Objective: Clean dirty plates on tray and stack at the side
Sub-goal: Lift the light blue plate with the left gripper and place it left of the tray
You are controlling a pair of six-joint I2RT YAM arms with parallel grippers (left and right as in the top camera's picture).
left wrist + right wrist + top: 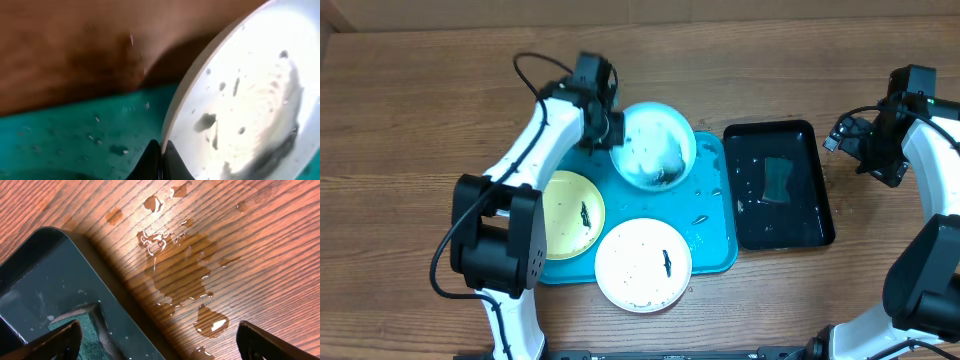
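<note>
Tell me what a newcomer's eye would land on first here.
The smeared light blue plate, pinched at its rim by the shut left tool at the back of the turquoise tray, stands out first. The yellow-green plate and white plate lie flat at the tray's front, each dark-smeared. To the right, a black tray holds water and a sponge, with a puddle on the wood beside it.

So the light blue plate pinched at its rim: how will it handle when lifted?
Probably stiff: the light blue plate shows no bend though the left gripper pinches only its rim. Likely slippery: droplets dot the tray beside it. Held at one edge, it may swing.
</note>
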